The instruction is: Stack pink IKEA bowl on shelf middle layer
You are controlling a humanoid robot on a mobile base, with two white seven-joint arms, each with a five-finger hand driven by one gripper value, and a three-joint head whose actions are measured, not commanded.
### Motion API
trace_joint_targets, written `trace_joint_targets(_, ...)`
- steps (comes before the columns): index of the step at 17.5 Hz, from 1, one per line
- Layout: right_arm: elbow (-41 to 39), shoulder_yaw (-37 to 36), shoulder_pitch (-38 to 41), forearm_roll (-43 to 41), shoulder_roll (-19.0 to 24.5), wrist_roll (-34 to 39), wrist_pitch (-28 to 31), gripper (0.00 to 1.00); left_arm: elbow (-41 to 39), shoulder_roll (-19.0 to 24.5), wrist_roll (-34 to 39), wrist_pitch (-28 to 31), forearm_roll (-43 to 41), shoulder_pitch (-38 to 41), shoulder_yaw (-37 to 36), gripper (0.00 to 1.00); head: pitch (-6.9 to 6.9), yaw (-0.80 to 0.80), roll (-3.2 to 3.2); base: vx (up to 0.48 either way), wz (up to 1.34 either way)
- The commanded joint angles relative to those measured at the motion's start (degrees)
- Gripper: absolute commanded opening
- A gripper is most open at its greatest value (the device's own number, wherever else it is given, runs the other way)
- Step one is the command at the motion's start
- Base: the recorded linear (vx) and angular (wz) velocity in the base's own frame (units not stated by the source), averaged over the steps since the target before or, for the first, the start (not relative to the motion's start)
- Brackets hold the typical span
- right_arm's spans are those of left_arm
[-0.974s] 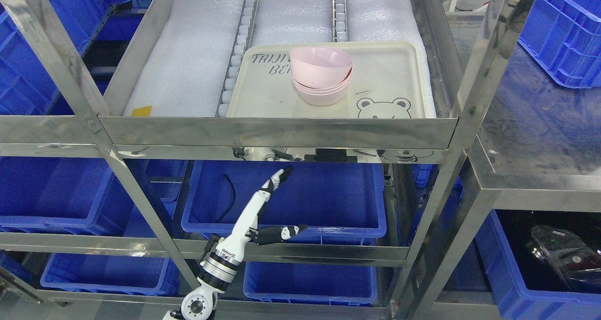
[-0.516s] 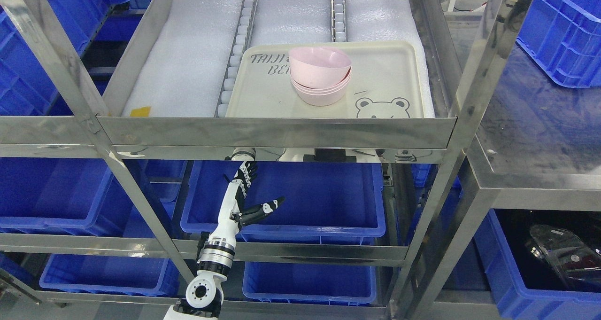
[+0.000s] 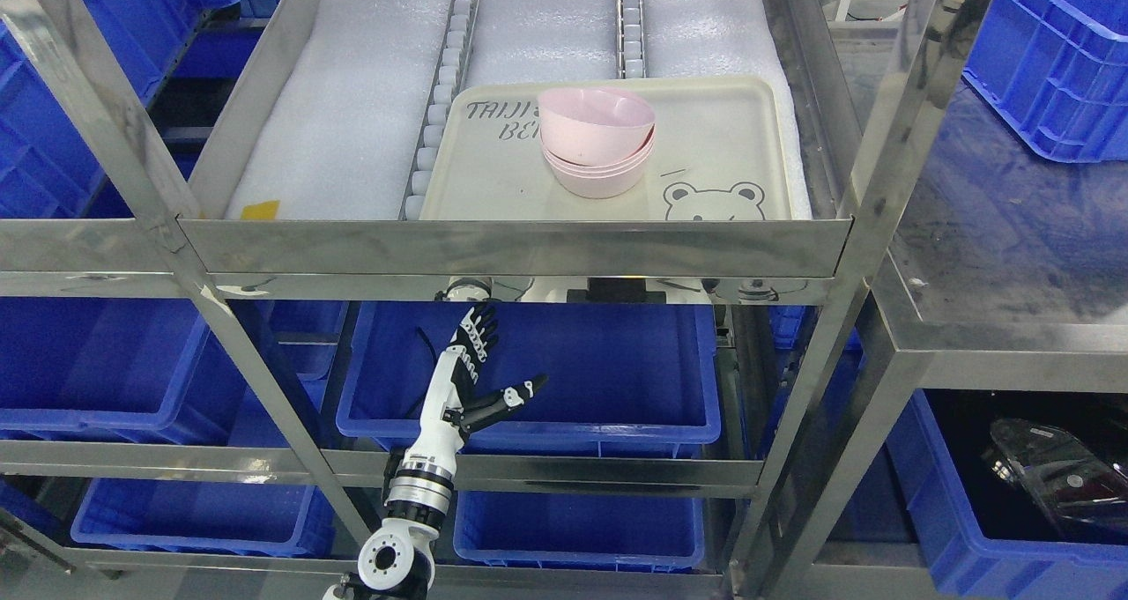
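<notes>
Several pink bowls [image 3: 597, 146] sit nested in a stack on a cream tray [image 3: 731, 133] with a bear drawing, on the foam-lined steel shelf layer. The top bowl lies slightly tilted in the stack. My left hand [image 3: 507, 349] rises from the bottom edge, well below that layer and in front of a blue bin. It is open, its fingers [image 3: 476, 331] stretched upward and the thumb out to the right, and it holds nothing. It touches no bowl.
The steel front rail [image 3: 515, 248] of the shelf runs across just above the hand. Slanted steel posts [image 3: 176, 221] stand on both sides. Blue bins [image 3: 599, 380] fill the lower layers, and roller tracks [image 3: 441, 98] divide the white foam.
The left hand swung from leaning up and right to nearly upright under the shelf rail, then edged slightly right. The whole picture shifted a little left. The bowls did not move.
</notes>
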Motion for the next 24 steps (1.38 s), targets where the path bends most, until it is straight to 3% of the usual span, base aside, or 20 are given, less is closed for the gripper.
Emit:
trace_joint_targets(1, -1.00, 0.00, 0.26, 0.00, -1.00, -0.05, -0.04, 1.00, -2.40, 1.00, -0.22, -1.48, 1.37, 2.61, -3.58, 1.00, 0.00, 0.00, 0.00, 0.000, 0.00)
trace_joint_targets(24, -1.00, 0.00, 0.18, 0.00, -1.00, -0.05, -0.04, 1.00, -3.98, 1.00, 0.48, 2.12, 1.28, -0.29, -1.21, 1.00, 0.00, 0.00, 0.00, 0.002, 0.01)
